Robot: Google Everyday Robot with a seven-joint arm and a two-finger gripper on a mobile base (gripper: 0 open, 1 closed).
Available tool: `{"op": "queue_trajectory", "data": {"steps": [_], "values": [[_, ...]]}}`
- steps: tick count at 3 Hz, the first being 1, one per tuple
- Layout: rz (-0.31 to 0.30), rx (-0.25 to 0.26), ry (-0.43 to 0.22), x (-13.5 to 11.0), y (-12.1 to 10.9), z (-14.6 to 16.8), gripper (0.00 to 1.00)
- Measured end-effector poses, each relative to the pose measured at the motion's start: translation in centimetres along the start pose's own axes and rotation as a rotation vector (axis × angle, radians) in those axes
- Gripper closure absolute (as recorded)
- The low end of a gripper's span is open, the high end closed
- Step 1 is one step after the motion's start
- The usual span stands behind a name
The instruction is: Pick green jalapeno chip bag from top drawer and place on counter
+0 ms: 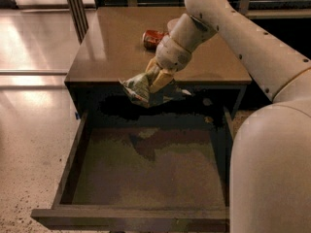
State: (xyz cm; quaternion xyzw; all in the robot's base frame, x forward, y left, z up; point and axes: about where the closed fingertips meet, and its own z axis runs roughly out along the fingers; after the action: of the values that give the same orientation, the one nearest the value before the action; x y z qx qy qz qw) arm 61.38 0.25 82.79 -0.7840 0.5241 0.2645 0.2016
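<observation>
- The gripper (156,80) hangs just in front of the near edge of the table (109,47), over the far end of the open top drawer (68,165).
- Its fingers are clamped on the green jalapeno chip bag (138,89), which is held in the air above the drawer floor.
- The bag's white print is too small to read.
- A red crushed can (153,37) lies farther back on the table.

Crushed red can (154,38) — beyond the pincer (154,82)
</observation>
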Motion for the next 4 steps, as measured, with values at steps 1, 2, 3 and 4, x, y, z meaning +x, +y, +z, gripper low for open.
{"op": "queue_trajectory", "data": {"steps": [1, 2, 3, 4], "values": [[-0.043, 0.004, 0.005, 0.0, -3.6, -0.8, 1.0], [-0.107, 0.054, -0.004, -1.9, -7.3, -1.7, 1.0], [-0.134, 0.148, -0.009, -3.0, -9.3, -3.8, 1.0], [-0.133, 0.17, -0.014, -3.1, -10.1, -3.5, 1.0]]}}
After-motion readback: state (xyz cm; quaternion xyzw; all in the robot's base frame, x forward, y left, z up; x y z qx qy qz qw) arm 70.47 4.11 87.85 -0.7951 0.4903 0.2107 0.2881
